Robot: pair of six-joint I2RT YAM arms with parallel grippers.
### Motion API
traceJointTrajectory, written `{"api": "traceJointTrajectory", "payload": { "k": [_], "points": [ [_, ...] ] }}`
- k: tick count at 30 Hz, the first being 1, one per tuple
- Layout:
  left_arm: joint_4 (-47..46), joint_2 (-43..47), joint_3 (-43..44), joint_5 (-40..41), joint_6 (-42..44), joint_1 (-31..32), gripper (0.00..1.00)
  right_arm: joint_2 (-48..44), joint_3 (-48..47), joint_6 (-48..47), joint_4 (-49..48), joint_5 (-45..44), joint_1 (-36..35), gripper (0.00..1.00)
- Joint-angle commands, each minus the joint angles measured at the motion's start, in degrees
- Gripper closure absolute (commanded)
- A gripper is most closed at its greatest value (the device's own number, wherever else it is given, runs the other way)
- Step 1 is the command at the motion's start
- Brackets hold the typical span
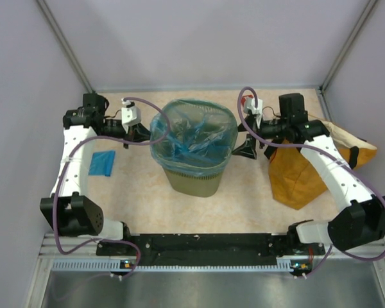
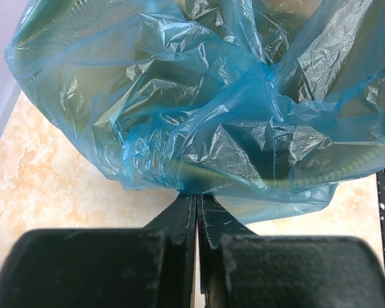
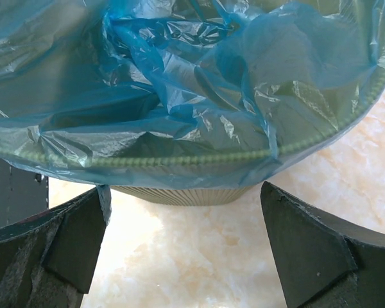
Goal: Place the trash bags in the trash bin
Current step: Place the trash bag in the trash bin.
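The olive-green mesh trash bin (image 1: 194,181) stands mid-table. A big crinkly light-blue trash bag (image 1: 192,131) hangs inside it, its film draped over the rim. My left gripper (image 1: 146,136) is at the bin's left rim, shut on the bag's edge; the left wrist view has the fingertips (image 2: 196,196) pinched on the film (image 2: 179,102). At the right rim my right gripper (image 1: 242,151) is open, its jaws wide apart (image 3: 183,189) just outside the bin wall (image 3: 147,193), below the bag (image 3: 179,77). A small folded blue trash bag (image 1: 102,162) lies flat on the table at the left.
A mustard-orange sack (image 1: 301,173) lies on the table at the right, under the right arm. Grey walls close in the table at the back and on both sides. Purple cables loop off both arms.
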State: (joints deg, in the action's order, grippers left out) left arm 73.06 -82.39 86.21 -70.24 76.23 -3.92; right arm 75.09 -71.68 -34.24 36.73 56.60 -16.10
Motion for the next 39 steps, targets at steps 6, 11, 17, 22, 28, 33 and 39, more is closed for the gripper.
{"api": "traceJointTrajectory", "payload": {
  "k": [6, 11, 17, 22, 28, 33, 39],
  "points": [
    [-5.56, 3.20, -0.78, 0.71, -5.65, 1.81, 1.00, -0.47, -0.65, 1.28, -3.59, 8.08, -1.66, 0.01],
    [-6.96, 3.73, -2.10, 1.42, -6.79, 2.52, 1.00, 0.40, -0.83, 2.07, -4.21, 9.32, -2.97, 0.16],
    [-10.03, 4.96, -4.47, 1.60, -8.55, 2.61, 1.00, 2.52, -1.71, 3.65, -4.82, 10.99, -3.33, 0.73],
    [-12.15, 6.10, -6.58, 1.94, -9.78, 2.61, 1.00, 2.17, -1.01, 5.58, -6.40, 9.94, -3.24, 1.00],
    [-15.13, 7.07, -7.29, 3.44, -12.24, 2.69, 1.00, -0.64, 0.14, 5.85, -7.46, 4.85, -2.98, 1.00],
    [-15.58, 6.98, -8.25, 5.02, -12.51, 2.69, 1.00, -2.58, 2.24, 5.24, -7.29, 2.20, -1.22, 1.00],
    [-15.22, 7.24, -11.15, 6.60, -10.57, 2.61, 1.00, -3.28, 5.49, 4.01, -7.37, 1.67, -0.34, 1.00]
  ]
}}
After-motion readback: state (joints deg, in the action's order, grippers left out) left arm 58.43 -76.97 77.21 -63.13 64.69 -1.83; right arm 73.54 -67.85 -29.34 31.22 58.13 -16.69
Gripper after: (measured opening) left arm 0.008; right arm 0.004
